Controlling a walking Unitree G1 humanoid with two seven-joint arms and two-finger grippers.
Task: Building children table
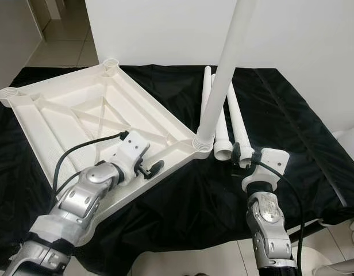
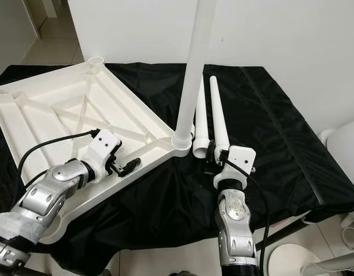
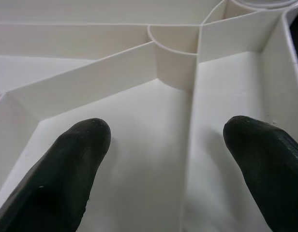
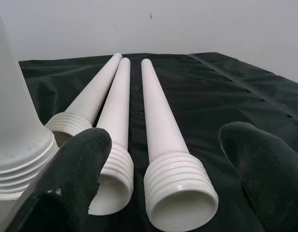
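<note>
A white plastic tabletop [image 1: 91,112] lies upside down on a black cloth [image 1: 292,121], ribs facing up. One white leg [image 1: 226,69] stands upright in the corner socket just beyond the left gripper [image 1: 149,168], which hovers just inside the tabletop's near rim with its fingers spread apart and nothing between them. The left wrist view shows what the head views cannot: the two black fingertips [image 3: 67,169] sit just above the smooth inner panel, with a curved rib and the socket wall ahead of them.

The right gripper [image 2: 211,156] hovers at the threaded ends of the loose legs [image 4: 158,125] lying on the cloth, its fingers wide open and empty. In the head views these legs overlap and are hard to count; the right wrist view makes clear there are three, side by side, open threaded mouths facing the gripper, the nearest one [image 4: 180,195] between its fingertips. The standing leg's threaded base [image 4: 16,154] shows beside the left-hand fingertip there.
</note>
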